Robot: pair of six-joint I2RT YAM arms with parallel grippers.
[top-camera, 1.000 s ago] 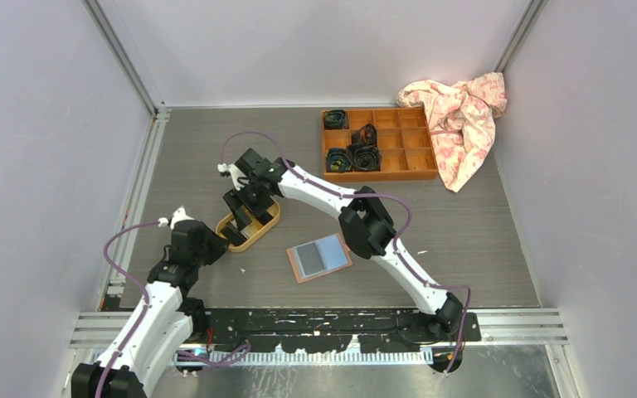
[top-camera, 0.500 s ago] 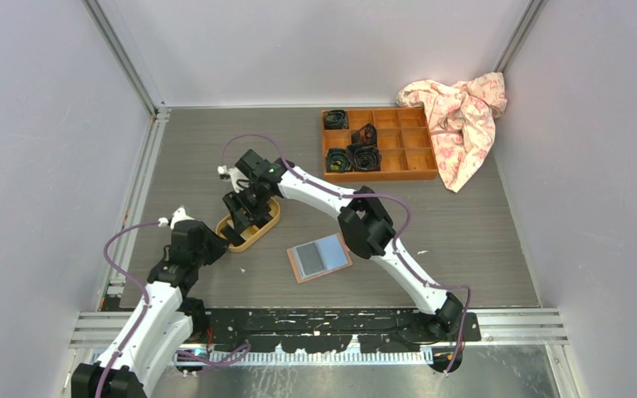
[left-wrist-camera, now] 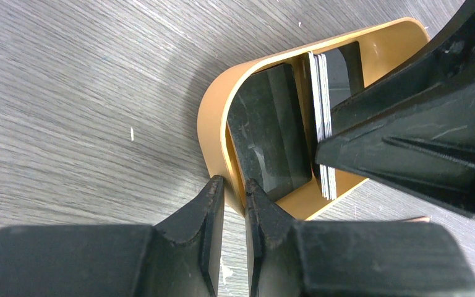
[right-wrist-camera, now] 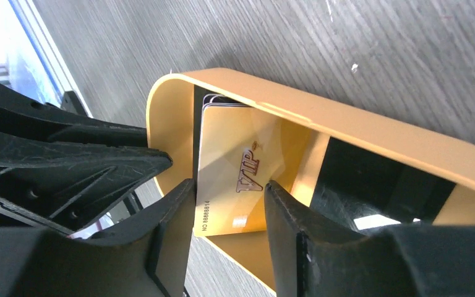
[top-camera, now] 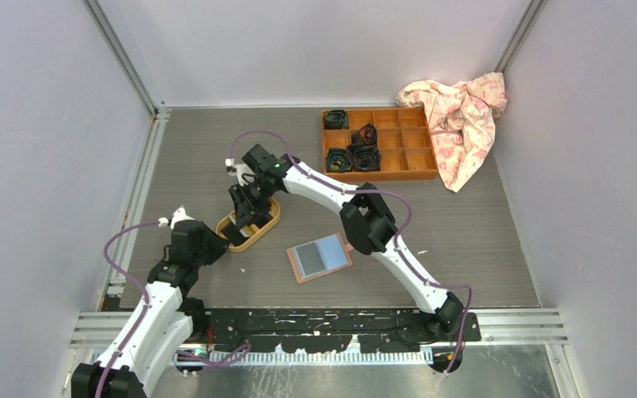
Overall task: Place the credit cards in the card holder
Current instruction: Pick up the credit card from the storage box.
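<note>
The credit cards [left-wrist-camera: 321, 124] stand on edge as a thin stack inside a yellow oval tray [top-camera: 270, 220]. In the right wrist view the front card [right-wrist-camera: 241, 154] is pale gold and marked VIP. My right gripper [right-wrist-camera: 229, 185] reaches into the tray [right-wrist-camera: 346, 130] with its jaws apart on either side of that card, the left finger touching the card's edge. My left gripper [left-wrist-camera: 235, 185] is shut on the tray's near wall [left-wrist-camera: 213, 117]. The card holder [top-camera: 321, 256], a pink wallet, lies open and flat to the tray's right, bluish pockets up, with no gripper near it.
An orange-brown compartment box [top-camera: 379, 143] holding dark rolled items stands at the back right. A crumpled pink patterned cloth [top-camera: 463, 114] lies beside it. The right arm [top-camera: 365, 224] stretches diagonally over the table above the wallet.
My right gripper has shifted slightly up and to the right over the tray. The left arm, the tray and the wallet have not moved.
</note>
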